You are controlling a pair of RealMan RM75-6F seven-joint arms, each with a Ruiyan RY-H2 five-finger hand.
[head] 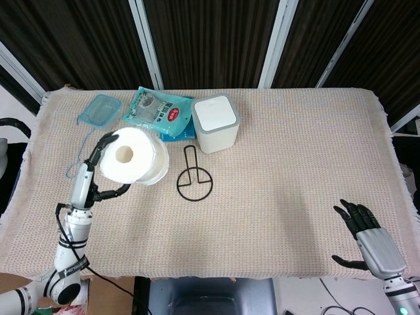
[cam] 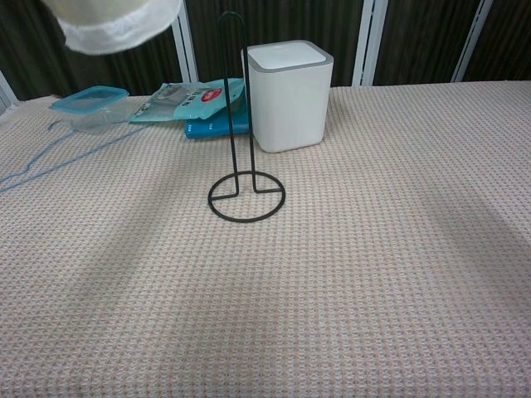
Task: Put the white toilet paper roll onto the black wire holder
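My left hand holds the white toilet paper roll up in the air, left of the black wire holder. In the chest view only the roll's underside shows at the top left edge, and the left hand is out of that frame. The holder stands upright on its ring base in the middle of the cloth-covered table, nothing on its post. My right hand hovers open, fingers spread, at the table's near right corner.
A white box-shaped bin stands just behind the holder. Blue snack packets, a clear blue-lidded container and a light-blue wire hanger lie at the back left. The beige woven cloth covers the table.
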